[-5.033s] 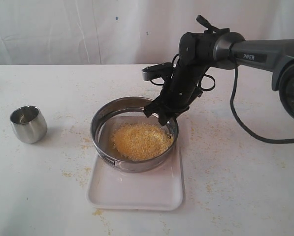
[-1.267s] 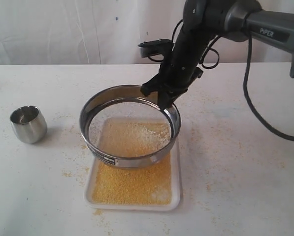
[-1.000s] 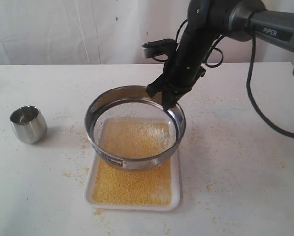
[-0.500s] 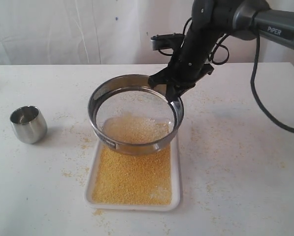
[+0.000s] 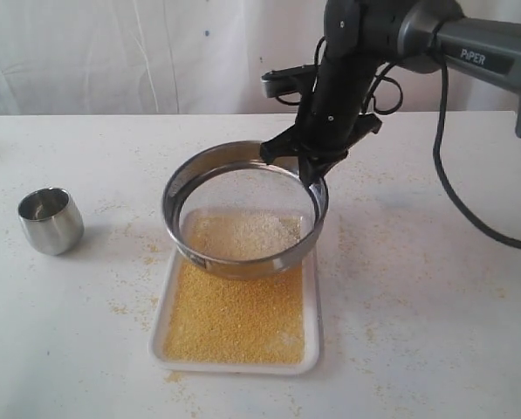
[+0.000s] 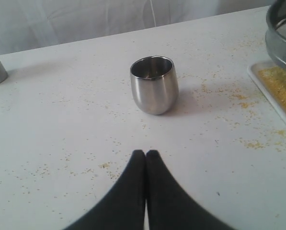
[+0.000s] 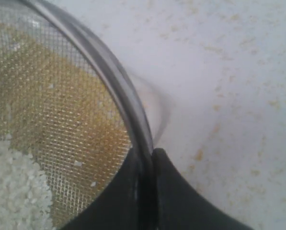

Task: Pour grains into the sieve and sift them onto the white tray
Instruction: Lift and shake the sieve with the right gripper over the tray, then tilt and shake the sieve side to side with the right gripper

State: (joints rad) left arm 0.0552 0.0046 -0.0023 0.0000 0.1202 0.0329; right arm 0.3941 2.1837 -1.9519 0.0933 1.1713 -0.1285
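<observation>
From the outside camera, the right gripper [image 5: 309, 171] pinches the far rim of the sieve [image 5: 243, 264] and holds it in the air, a bit tilted, over the far end of the white tray [image 5: 311, 316]; pale grains [image 5: 243, 236] lie on its mesh, yellow grains [image 5: 234, 316] cover the tray, and a small steel cup [image 5: 50, 220] stands well apart on the tabletop [image 5: 417, 305]. The left wrist camera shows the left gripper [image 6: 145, 155] closed tight on nothing, with the cup [image 6: 154, 85] near it. The right wrist camera shows the right gripper [image 7: 145, 160] squeezing the sieve [image 7: 109, 72] rim, one finger inside and one outside
</observation>
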